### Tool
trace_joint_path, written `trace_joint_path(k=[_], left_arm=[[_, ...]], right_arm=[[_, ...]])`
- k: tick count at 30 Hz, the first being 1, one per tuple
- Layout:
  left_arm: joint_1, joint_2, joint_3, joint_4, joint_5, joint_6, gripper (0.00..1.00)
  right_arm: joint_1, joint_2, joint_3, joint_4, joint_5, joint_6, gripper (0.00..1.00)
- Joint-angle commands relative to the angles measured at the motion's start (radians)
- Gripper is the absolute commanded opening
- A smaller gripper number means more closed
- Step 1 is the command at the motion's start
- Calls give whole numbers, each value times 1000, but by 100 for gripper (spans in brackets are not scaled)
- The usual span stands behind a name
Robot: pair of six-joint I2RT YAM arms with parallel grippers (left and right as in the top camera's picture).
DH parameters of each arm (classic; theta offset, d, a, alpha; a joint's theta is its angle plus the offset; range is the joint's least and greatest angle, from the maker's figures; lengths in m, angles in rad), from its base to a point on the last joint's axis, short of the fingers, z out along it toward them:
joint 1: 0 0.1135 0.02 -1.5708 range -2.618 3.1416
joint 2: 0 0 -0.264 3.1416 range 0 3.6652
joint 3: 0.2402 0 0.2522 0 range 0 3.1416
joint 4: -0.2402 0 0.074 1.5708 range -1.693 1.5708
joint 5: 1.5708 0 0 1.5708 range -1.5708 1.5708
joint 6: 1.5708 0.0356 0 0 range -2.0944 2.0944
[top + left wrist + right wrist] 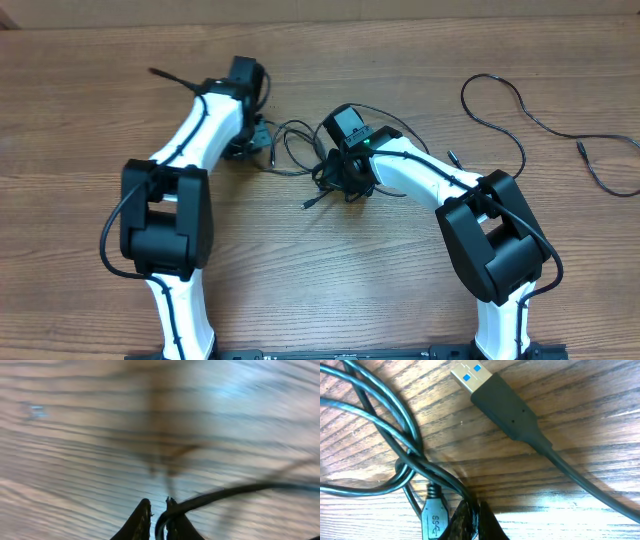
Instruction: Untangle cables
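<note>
Shows the cables (322,182) knotted in a small black bundle at the middle of the table (320,270), between the two arms, with loose loops spreading toward the left. Puts the left gripper (252,138) right at the left end of those loops; from its blurred wrist view, has the fingers (142,520) nearly together, clamped on one black strand bent into the narrow gap. Sets the right gripper (469,515) down on the knot, tips pressed together, a strand running in at them; cannot tell whether pinched. Has a gold-tipped USB plug (492,392) lying flat on the wood just beyond, and a second plug (434,517) beside those tips. Places one separate cord (520,115) well apart, at the far right.
</note>
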Motion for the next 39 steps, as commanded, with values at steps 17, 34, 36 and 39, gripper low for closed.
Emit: trace_joint_path(k=[17, 34, 36, 39], left_arm=[[230, -9, -4, -72, 18, -163, 20], [79, -9, -4, 44, 379, 141, 54], [56, -9, 6, 42, 462, 228, 52], [47, -19, 56, -23, 502, 256, 49]], right_arm=[[-29, 20, -27, -21, 91, 12, 4], [-26, 20, -27, 4, -100, -44, 4], [-26, 20, -27, 3, -134, -55, 5], [-32, 19, -25, 9, -177, -127, 24]])
